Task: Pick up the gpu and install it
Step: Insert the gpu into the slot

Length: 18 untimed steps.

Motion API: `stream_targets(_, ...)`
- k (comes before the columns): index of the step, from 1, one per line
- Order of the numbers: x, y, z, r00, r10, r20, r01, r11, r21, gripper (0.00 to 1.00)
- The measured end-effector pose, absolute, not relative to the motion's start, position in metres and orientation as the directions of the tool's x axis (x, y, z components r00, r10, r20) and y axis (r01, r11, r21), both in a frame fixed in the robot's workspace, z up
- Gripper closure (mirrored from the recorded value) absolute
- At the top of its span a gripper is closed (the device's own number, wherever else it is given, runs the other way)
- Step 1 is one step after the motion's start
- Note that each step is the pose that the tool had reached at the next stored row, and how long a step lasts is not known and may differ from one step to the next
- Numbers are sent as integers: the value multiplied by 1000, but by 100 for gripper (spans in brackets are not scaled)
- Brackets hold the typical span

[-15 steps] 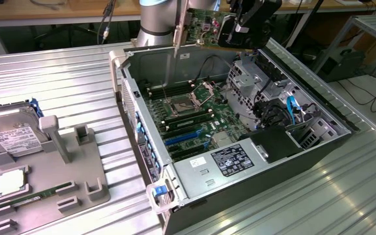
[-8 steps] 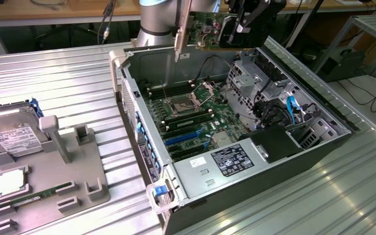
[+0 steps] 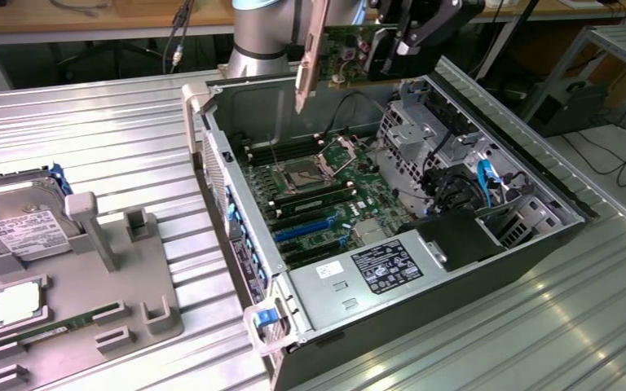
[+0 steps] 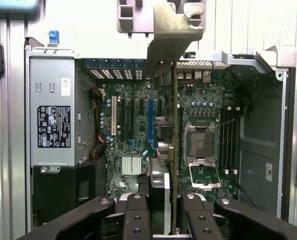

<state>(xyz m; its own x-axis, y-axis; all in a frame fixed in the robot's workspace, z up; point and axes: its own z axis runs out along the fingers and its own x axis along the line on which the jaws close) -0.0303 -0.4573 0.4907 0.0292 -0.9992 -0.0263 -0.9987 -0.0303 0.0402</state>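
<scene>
My gripper (image 3: pixel 398 39) is shut on the gpu (image 3: pixel 346 50), a thin flat card with a pale bracket strip (image 3: pixel 306 57) hanging down at one end. The card hangs in the air above the far end of the open computer case (image 3: pixel 218 155), clear of the motherboard (image 3: pixel 329 199). In the wrist view the gpu (image 4: pixel 174 145) appears edge-on between my black fingers (image 4: pixel 137 216), with its bracket (image 4: pixel 172 31) at the far end. Beneath it lie the motherboard's expansion slots (image 4: pixel 150 117).
The open CPU socket (image 3: pixel 310 171) and memory slots sit mid-board, and the power supply (image 3: pixel 384 265) fills the case's near end. Drive cages and blue cables (image 3: pixel 485 183) stand at the exterior view's right. A grey fixture (image 3: pixel 85 285) holds a hard drive (image 3: pixel 19 228) and a green memory stick (image 3: pixel 46 330).
</scene>
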Motion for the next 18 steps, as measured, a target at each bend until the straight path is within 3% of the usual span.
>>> stream_targets(4, -30, -457, 491, 95, -995, -26, -995, -96, 40, 72)
stream_targets(18, -30, -457, 482, 96, -995, -32, -995, -97, 35, 72)
